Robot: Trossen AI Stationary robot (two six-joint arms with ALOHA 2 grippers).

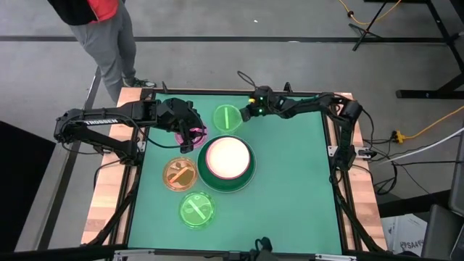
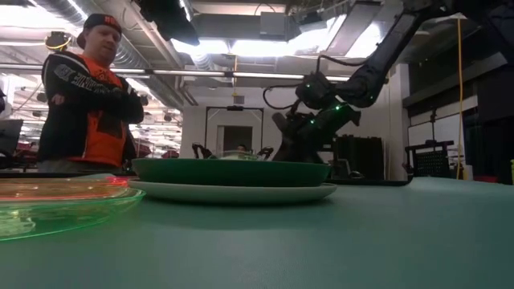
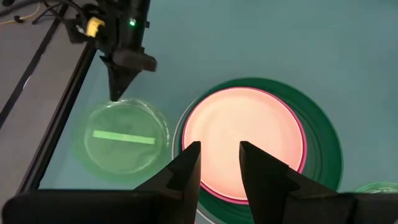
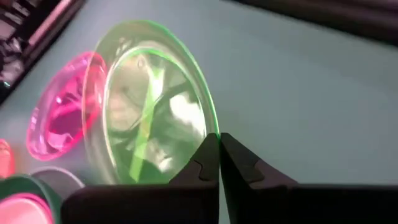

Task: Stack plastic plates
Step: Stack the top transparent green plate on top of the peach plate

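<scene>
Gripping the far lime plate (image 1: 227,117) by its rim, right gripper (image 1: 247,112) is shut on it — pickup step. Left gripper (image 1: 190,133) hovers open near the big-plate stack (image 1: 227,163). Next — lift, carry onto stack.

The left arm (image 1: 98,123) carries the white brand lettering "TROSSEN".
</scene>
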